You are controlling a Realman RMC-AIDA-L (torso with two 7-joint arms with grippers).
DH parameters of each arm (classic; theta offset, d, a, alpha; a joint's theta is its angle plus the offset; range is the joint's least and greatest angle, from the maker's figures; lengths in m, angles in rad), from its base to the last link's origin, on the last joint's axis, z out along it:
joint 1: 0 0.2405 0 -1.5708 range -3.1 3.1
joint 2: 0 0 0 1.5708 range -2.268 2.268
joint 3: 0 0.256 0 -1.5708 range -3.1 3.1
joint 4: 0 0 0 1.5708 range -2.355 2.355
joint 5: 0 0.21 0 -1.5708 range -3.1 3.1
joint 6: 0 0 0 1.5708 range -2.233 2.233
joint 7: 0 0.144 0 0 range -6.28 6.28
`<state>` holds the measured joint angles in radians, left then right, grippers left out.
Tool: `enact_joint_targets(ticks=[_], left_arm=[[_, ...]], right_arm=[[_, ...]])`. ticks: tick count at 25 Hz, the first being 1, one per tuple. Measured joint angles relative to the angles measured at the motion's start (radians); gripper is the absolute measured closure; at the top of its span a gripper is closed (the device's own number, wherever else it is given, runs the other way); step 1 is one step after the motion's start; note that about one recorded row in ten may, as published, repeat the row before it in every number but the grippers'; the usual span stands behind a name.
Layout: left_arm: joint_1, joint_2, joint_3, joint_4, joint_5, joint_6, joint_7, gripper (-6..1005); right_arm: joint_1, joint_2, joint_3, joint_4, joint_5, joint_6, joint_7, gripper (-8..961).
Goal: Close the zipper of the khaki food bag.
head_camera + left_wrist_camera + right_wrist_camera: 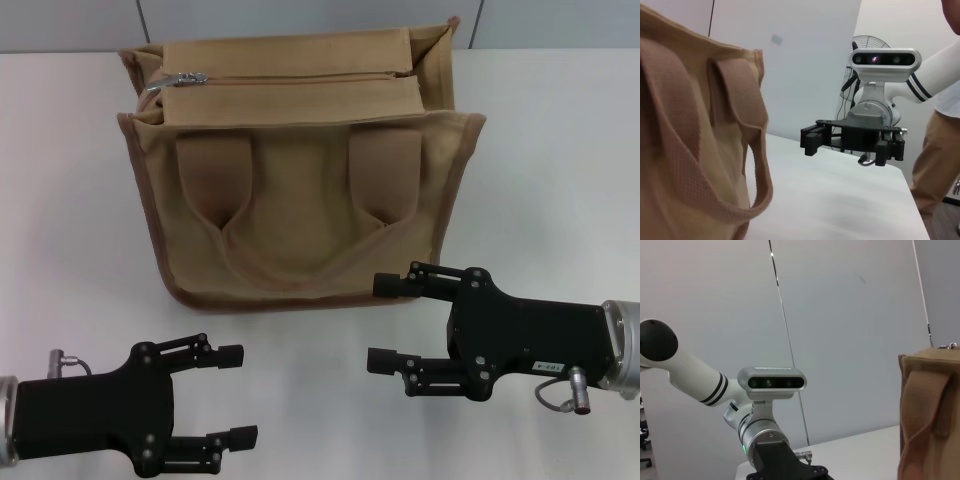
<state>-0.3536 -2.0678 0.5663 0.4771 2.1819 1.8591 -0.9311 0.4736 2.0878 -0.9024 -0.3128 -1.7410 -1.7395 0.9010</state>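
The khaki food bag stands upright at the back middle of the white table, its front with two strap patches and the looped handle facing me. The zipper runs along the top flap, and its silver pull tab sits at the left end. My left gripper is open and empty, low on the table in front of the bag's left side. My right gripper is open and empty, just in front of the bag's lower right corner. The bag also shows in the left wrist view and the right wrist view.
The white table extends on both sides of the bag. A grey wall panel runs behind it. In the left wrist view the right gripper shows, with a fan and a person beyond the table edge.
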Motion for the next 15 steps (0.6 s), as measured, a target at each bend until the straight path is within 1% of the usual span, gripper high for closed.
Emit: enact_joint_targets(ticks=[2,4,5,6,7,8,10,11,12,14,15], left_arm=[[0.002,0.0,-0.025,-0.002,-0.005,-0.003,0.004,206],[0.004,-0.002,-0.079,-0.008,-0.006,-0.007,0.006,211],[0.008,-0.003,-0.158,-0.024,-0.006,-0.011,0.019,214],[0.008,-0.003,-0.158,-0.024,-0.006,-0.011,0.019,216],[0.01,-0.003,-0.197,-0.036,-0.006,-0.01,0.035,219],[0.01,-0.003,-0.197,-0.036,-0.006,-0.01,0.035,221],[0.012,-0.001,-0.277,-0.061,-0.007,-0.004,0.066,226],[0.012,-0.001,-0.277,-0.061,-0.007,-0.004,0.066,229],[0.016,-0.003,-0.426,-0.082,-0.02,-0.003,0.086,231],[0.016,-0.004,-0.475,-0.09,-0.026,-0.007,0.087,236],[0.016,-0.004,-0.519,-0.101,-0.042,-0.014,0.088,238]], right_arm=[[-0.002,0.001,0.002,0.009,0.005,0.001,-0.009,195],[-0.003,0.001,0.003,0.013,0.01,0.001,-0.011,196],[-0.003,0.002,0.003,0.021,0.017,0.001,-0.014,196],[-0.003,0.002,0.003,0.021,0.017,0.001,-0.014,196],[-0.002,0.001,0.003,0.025,0.019,0.001,-0.015,196],[-0.002,0.001,0.003,0.028,0.02,0.001,-0.016,196],[-0.001,0.002,0.003,0.031,0.02,0.001,-0.018,196],[0.0,0.002,0.003,0.038,0.021,0.002,-0.024,196],[0.0,0.002,0.003,0.038,0.021,0.002,-0.024,196],[0.0,0.001,0.003,0.044,0.024,0.002,-0.027,196],[0.0,0.002,0.002,0.047,0.026,0.002,-0.028,196]])
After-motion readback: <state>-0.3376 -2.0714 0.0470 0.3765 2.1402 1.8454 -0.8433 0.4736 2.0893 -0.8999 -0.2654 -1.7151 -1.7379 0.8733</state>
